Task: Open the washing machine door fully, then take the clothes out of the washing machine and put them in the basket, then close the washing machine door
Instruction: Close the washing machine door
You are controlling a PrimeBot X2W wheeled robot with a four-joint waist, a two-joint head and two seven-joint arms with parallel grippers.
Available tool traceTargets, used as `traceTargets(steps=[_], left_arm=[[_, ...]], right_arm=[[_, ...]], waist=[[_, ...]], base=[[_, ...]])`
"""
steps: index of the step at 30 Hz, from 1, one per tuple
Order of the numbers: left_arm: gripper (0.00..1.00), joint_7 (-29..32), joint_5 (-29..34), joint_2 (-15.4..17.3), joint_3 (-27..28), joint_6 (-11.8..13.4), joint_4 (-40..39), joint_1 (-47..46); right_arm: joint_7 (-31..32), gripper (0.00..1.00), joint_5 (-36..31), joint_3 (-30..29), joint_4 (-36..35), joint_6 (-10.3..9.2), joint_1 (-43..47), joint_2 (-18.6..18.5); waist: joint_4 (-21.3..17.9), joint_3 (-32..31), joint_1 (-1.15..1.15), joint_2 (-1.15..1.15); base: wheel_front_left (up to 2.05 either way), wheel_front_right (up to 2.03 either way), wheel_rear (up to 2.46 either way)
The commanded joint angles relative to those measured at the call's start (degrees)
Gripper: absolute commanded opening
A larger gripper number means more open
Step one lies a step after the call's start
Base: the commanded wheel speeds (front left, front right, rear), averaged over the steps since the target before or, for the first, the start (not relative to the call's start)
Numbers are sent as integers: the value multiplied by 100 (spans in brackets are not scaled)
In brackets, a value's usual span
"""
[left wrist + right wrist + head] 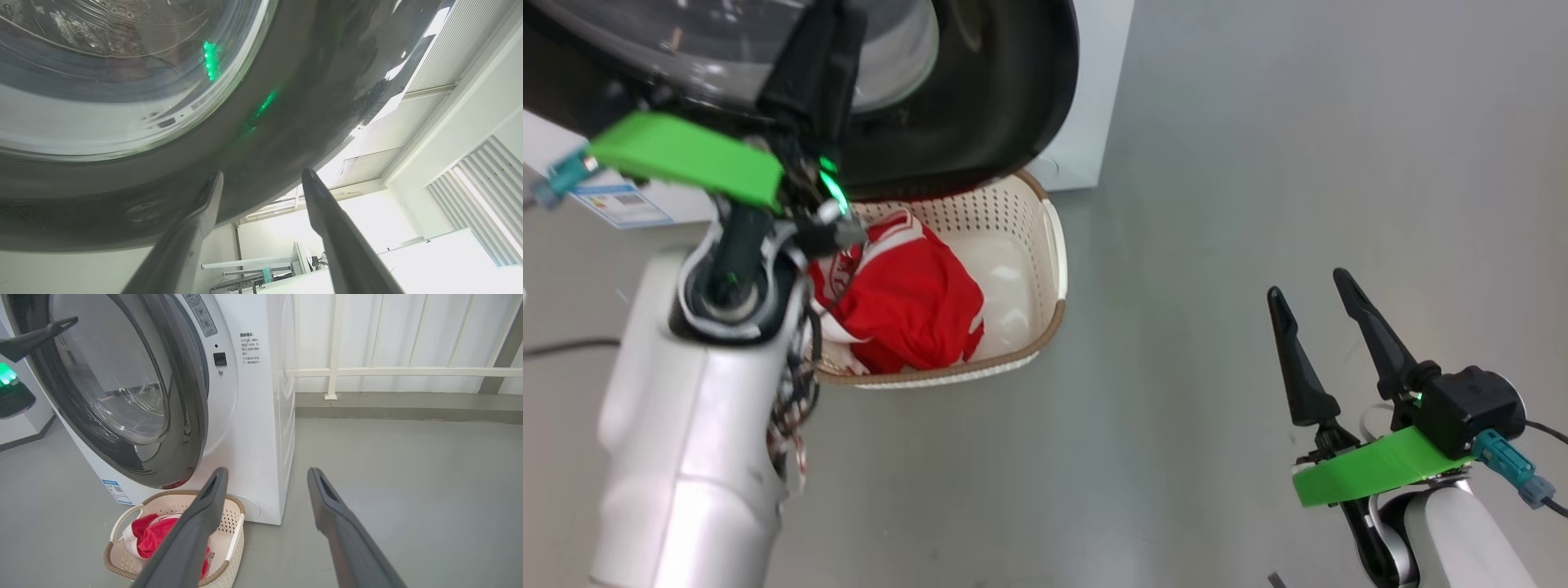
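Observation:
The washing machine door [122, 388], black-rimmed with a clear glass bowl, stands ajar, its free edge a little off the white washing machine [253, 416]. My left gripper [263, 177] is open, its fingers right at the door's black rim [286, 102] with nothing between them. The left fingers are in front of the door. The red and white clothes [907, 302] lie in the cream basket [1045, 245] on the floor below the door. My right gripper [1311, 286] hangs open and empty over bare floor, well to the right of the basket.
My pale left forearm [686, 425] covers the basket's left side in the head view. A white railing [367, 371] runs along the wall to the right of the machine, with grey floor [388, 477] before it. A cable [564, 347] lies on the floor at the left.

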Motion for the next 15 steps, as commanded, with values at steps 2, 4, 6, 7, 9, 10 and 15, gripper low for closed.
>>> traceTargets(steps=[2,4,6,7,9,10,15], left_arm=[[100,-127,164,211,65,-41,-426,388],[100,-229,284,238,37,-41,-669,683],[100,-373,399,252,29,-41,-930,1007],[100,-450,448,254,32,-41,-1072,1175],[100,-639,533,248,59,-41,-1331,1518],[100,-733,632,261,42,-41,-1469,1681],[100,-1342,1668,504,-286,-42,-1999,2476]], right_arm=[[-36,100,24,70,-94,28,115,-23],[-36,100,27,45,-86,28,172,-23],[-36,100,31,17,-81,28,236,-23],[-36,100,34,3,-74,28,272,-23],[-36,100,40,-34,-62,28,347,-23],[-36,100,46,-53,-56,28,386,-23],[-36,100,59,-134,-40,28,563,-23]], waist=[[168,-328,0,0],[217,-467,0,0],[265,-608,0,0],[288,-681,0,0],[337,-824,0,0],[360,-894,0,0],[461,-1226,0,0]], base=[[0,0,0],[0,0,0],[0,0,0],[0,0,0],[0,0,0],[0,0,0],[0,0,0]])
